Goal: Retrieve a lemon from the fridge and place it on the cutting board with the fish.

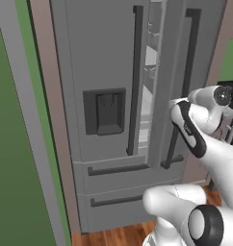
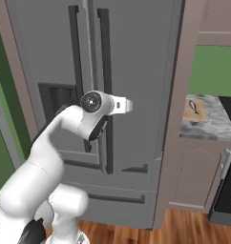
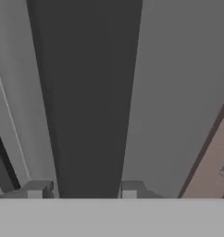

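The grey fridge (image 1: 104, 57) (image 2: 136, 47) stands right in front of me. Its right door is ajar, and pale shelves (image 1: 149, 62) show through the gap. My gripper (image 3: 84, 190) is at that door's long dark handle (image 3: 86, 92) (image 2: 105, 47); the handle runs between the two fingertips, which press against its sides. The lemon is hidden. Off to the right, on the counter, lies the tan cutting board (image 2: 194, 110) with a small dark fish (image 2: 195, 108) on it.
A brown cabinet panel (image 2: 179, 119) borders the fridge on the right, ahead of the grey marbled counter (image 2: 208, 127) and a dark stove (image 2: 227, 190). A green wall (image 1: 12, 144) runs along the left. The floor (image 1: 118, 235) is wood.
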Robot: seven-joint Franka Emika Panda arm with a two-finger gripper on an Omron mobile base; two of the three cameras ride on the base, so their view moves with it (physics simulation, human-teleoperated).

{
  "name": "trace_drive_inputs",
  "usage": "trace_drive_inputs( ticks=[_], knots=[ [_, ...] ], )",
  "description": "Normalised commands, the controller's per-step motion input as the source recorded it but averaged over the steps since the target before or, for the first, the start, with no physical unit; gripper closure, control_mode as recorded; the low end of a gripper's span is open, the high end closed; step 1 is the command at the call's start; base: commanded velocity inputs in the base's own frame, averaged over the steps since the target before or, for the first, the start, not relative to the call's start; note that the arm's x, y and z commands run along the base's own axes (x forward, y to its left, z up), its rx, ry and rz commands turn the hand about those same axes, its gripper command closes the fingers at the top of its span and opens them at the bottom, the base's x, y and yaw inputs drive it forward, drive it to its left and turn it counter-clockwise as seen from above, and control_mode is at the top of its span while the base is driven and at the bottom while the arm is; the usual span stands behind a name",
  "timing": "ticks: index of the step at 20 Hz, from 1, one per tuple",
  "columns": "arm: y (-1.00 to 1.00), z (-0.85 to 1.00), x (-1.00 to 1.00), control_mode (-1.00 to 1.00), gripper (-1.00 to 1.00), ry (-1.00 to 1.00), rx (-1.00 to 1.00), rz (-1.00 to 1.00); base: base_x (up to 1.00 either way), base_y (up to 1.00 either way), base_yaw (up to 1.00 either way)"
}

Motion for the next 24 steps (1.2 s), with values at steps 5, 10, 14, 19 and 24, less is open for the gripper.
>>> trace_drive_inputs(
  ticks=[5, 10, 14, 19, 24],
  knots=[
    [-1.00, 0.53, -1.00, -1.00, 1.00, 0.29, 0.04, 0.00, 0.00, 0.00, 0.00],
    [-1.00, 0.32, -0.72, -1.00, 1.00, 0.34, 0.04, 0.00, 0.00, 0.00, 0.00],
    [-0.98, 0.03, -0.34, -1.00, 1.00, 0.09, 0.03, 0.01, 0.00, 0.00, 0.00],
    [-0.05, 0.00, -0.38, -1.00, -1.00, 0.00, 0.00, 0.00, 0.00, 0.00, 0.00],
    [0.72, 0.12, -0.53, -1.00, -1.00, 0.01, -0.19, -0.05, 0.00, 0.00, 0.00]
  ],
)
